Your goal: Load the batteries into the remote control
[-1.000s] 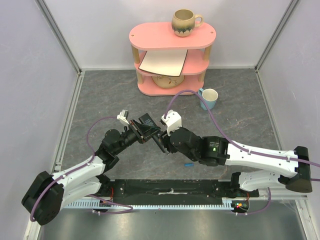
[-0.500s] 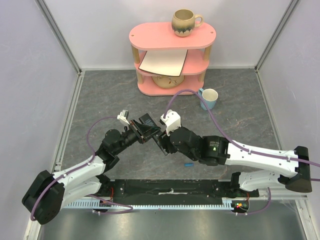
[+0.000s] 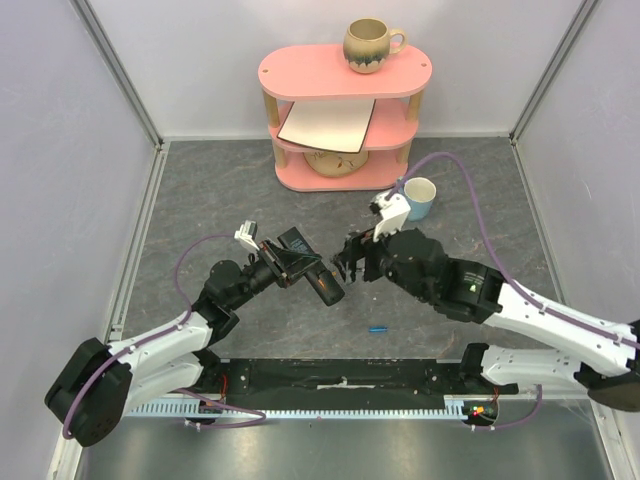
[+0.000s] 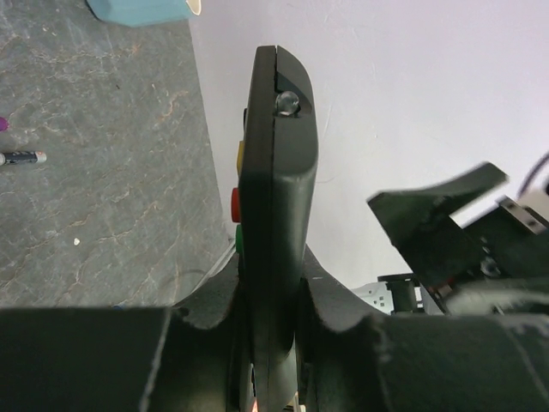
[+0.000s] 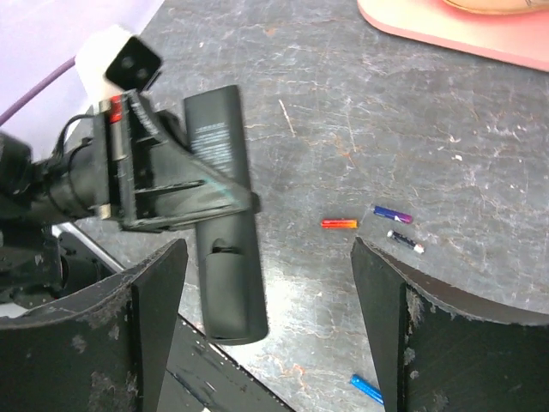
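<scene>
The black remote control (image 3: 318,280) hangs above the table, and my left gripper (image 3: 285,262) is shut on the middle of it. In the left wrist view the remote control (image 4: 276,163) stands edge-on between the jaws of the left gripper (image 4: 274,283), coloured buttons on its left face. In the right wrist view its plain back (image 5: 225,232) faces up. My right gripper (image 3: 346,262) hovers just right of the remote, open (image 5: 268,257) and empty. On the table lie a red-orange battery (image 5: 339,223), a purplish one (image 5: 392,214), a dark one (image 5: 405,241) and a blue one (image 3: 377,328).
A pink three-tier shelf (image 3: 340,110) stands at the back with a brown mug (image 3: 368,45) on top and a board and bowl inside. A light blue mug (image 3: 418,197) sits to its right on the table. Walls close in both sides.
My right gripper has pulled back from the remote toward the right and rear, and its jaws have opened wider. The left arm keeps the remote where it was.
</scene>
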`<state>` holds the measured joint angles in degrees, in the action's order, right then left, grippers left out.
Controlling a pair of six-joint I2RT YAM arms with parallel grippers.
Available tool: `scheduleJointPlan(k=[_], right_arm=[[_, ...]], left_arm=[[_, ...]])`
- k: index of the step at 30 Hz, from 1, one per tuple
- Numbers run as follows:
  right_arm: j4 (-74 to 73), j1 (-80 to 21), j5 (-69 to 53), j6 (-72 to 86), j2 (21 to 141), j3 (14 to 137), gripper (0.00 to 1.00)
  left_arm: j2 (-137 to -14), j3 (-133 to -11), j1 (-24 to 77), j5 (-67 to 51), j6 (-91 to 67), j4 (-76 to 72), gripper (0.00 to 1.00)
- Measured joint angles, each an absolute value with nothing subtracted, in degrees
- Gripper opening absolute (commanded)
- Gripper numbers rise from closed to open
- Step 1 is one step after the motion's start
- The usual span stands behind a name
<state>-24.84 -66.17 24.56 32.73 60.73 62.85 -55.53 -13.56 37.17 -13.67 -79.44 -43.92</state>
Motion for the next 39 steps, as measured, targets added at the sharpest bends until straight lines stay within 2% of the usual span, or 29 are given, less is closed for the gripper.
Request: scheduleJointPlan(k=[6,17,28,39], right_arm=[[-19.16,-55.37,14.11,38.35,56.42,53.01,0.86],[-1.15,-45.28,-6.46,50.04,53.23,38.57,0.86],[12.10,-44.23,-19.40,55.68,57.21,35.59,0.85],[13.50,-44.23,-22.94,55.96,60.60,34.92,0.83]], left_arm=[[-55.90,-13.08,37.23,-14.31,-79.75,-47.22,0.02],[-56.66,-12.45,37.26,-15.66,-80.38,-51.22,0.02],[-57.21,-12.45,37.26,-16.56,-80.47,-51.29,0.02],[-57.67,-12.45,37.26,-16.80,-80.47,-51.37,0.02]])
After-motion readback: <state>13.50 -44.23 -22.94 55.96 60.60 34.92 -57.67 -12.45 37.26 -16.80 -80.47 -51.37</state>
